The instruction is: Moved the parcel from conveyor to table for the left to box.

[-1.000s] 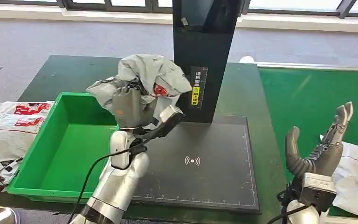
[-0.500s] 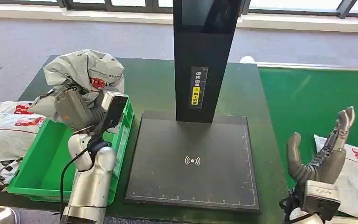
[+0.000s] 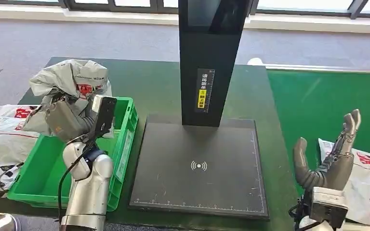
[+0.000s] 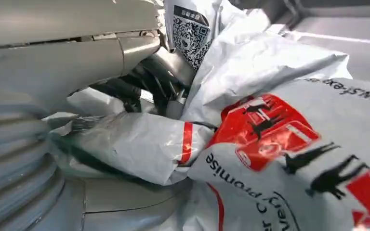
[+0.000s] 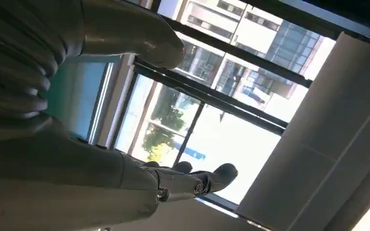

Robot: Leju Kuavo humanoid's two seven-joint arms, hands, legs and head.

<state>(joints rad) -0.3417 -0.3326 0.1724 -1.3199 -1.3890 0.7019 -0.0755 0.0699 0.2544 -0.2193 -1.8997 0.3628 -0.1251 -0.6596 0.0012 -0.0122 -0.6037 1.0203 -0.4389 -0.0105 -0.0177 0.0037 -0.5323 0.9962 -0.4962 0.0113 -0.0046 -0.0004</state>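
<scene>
Parcel [image 3: 72, 79] held in left robot hand [image 3: 62, 120]; two parcels lie nearby.

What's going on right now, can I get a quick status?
Left hand holds grey parcel above green bin's far corner. Right hand open, raised, holding nothing. Black scanner stand beside the bin, not blocking.

Three parcels [image 3: 72, 79], one green bin [image 3: 125, 139], one scanner stand [image 3: 207, 62].

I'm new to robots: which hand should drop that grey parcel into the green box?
The left hand: it holds the parcel above the green box. The right hand is open, far across the table.
</scene>
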